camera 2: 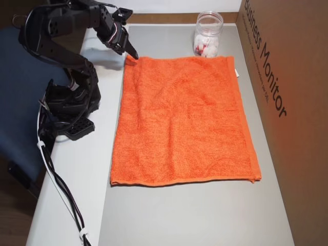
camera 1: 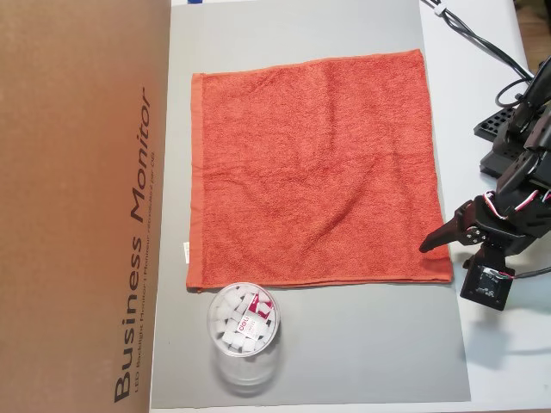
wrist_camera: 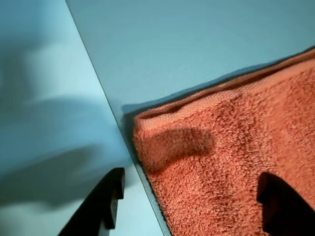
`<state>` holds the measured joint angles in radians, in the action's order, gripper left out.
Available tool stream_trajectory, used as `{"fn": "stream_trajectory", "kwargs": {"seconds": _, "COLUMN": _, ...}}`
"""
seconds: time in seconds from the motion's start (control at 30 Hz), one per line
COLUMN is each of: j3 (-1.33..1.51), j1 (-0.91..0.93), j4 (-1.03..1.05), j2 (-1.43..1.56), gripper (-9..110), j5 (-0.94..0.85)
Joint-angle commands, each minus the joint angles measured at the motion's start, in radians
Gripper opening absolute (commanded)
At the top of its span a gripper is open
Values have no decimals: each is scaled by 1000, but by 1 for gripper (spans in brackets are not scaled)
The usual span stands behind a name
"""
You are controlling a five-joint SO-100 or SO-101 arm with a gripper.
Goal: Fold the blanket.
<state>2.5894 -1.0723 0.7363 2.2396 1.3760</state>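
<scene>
Wrist view: blanket [wrist_camera: 231, 172] cut off at right and bottom edges; only one corner visible. Tool [wrist_camera: 192, 206] fingertips cropped by bottom edge. Jar [camera 1: 244, 340] contents too small to identify in one overhead view.

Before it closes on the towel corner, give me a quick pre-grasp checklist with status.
1. Orange-red terry-cloth blanket spread flat, folded in half: ok.
2. Gripper open, fingers straddling the corner edge in the wrist view: ok.
3. Fingertips low enough to catch the cloth: cannot tell.
4. Clear plastic jar of white packets apart from the gripper, at the opposite end of that blanket edge: ok.
5. Brown cardboard box beside the far edge, could crowd a full fold: cannot tell.
6. Grey mat bare of clutter around the corner: ok.
</scene>
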Motion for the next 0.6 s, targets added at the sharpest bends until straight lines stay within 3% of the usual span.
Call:
{"fn": "stream_trajectory", "kwargs": {"seconds": 0.0, "j3": -43, "j1": -8, "j4": -14, "j2": -14, "gripper": 28, "j5": -2}}
{"fn": "stream_trajectory", "kwargs": {"seconds": 0.57, "j3": -161, "j1": -57, "j4": -71, "j2": -229, "gripper": 28, "j5": -2}}
